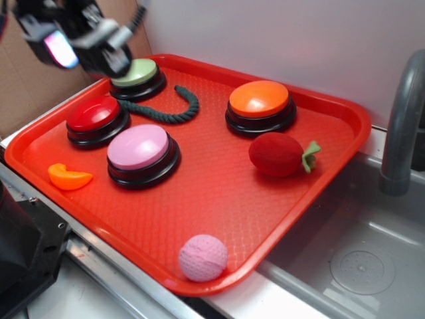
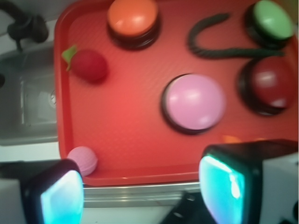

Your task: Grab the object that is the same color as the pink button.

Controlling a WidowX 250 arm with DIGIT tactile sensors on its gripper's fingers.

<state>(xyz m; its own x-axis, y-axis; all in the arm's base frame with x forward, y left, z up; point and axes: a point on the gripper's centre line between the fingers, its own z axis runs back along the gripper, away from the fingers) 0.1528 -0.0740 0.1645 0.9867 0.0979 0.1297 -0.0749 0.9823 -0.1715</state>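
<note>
A small light-pink knitted ball [image 1: 202,257] lies in the near corner of the red tray [image 1: 219,199]; in the wrist view it [image 2: 83,159] sits at the tray's lower left edge. The pink button [image 1: 141,151], a smooth pink dome on a black base, stands left of the tray's middle and shows in the wrist view [image 2: 195,102] too. My gripper [image 1: 83,41] hovers high over the tray's far left corner, far from the ball. In the wrist view it [image 2: 142,191] is open and empty, with wide-set pads [image 2: 223,186].
On the tray are a red button [image 1: 97,118], a green button [image 1: 138,76], an orange button [image 1: 259,105], a dark green rope [image 1: 169,109], a red plush strawberry [image 1: 279,154] and an orange slice toy [image 1: 68,177]. A grey sink [image 1: 358,259] with faucet [image 1: 402,126] lies to the right.
</note>
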